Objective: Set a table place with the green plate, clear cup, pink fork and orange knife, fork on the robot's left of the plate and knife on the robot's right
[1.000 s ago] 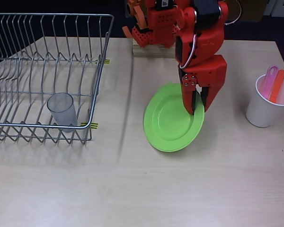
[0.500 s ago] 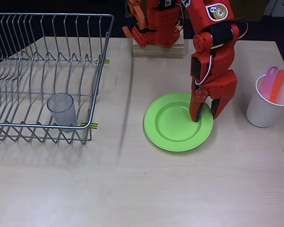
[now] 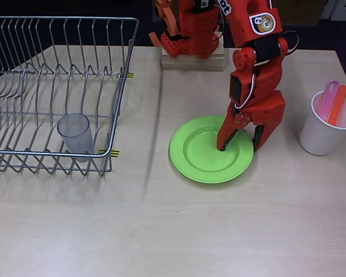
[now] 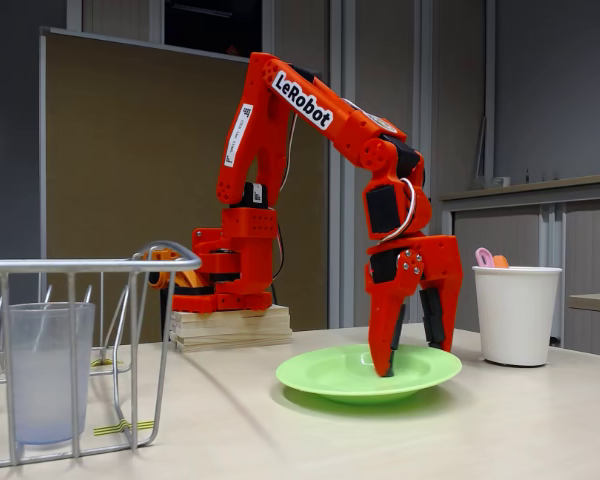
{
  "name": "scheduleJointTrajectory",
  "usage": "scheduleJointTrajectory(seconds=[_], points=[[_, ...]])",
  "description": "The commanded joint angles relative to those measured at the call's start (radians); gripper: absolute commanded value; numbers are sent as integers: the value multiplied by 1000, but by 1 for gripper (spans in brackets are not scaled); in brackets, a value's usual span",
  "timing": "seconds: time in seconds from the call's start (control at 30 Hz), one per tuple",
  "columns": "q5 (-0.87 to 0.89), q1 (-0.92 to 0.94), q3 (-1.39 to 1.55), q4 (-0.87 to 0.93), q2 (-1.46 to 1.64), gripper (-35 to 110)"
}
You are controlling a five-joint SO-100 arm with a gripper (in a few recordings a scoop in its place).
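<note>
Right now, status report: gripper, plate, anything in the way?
Gripper open, jaws straddling the green plate's rim. Plate flat on the table. Clear cup in dish rack. White cup off to the right, nothing blocking.

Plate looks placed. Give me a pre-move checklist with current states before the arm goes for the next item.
1. Plate flat on the table: ok.
2. Gripper open, jaws astride the plate's right rim: ok.
3. Gripper lifted clear of the plate: not ok, one fingertip sits in the well.
4. Clear cup upright in the rack: ok.
5. Fork and knife standing in the white cup: ok.
</note>
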Motion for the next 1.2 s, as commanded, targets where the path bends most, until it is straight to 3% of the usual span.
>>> scheduleJointTrajectory(seconds=[0.0, 0.37, 0.7, 0.97, 1.17], points=[[46, -20, 2, 9, 21, 39], [3, -52, -34, 11, 58, 39], [-325, 14, -216, 367, 232, 31], [-617, 282, -313, 630, 425, 13], [-831, 588, -397, 761, 511, 25]])
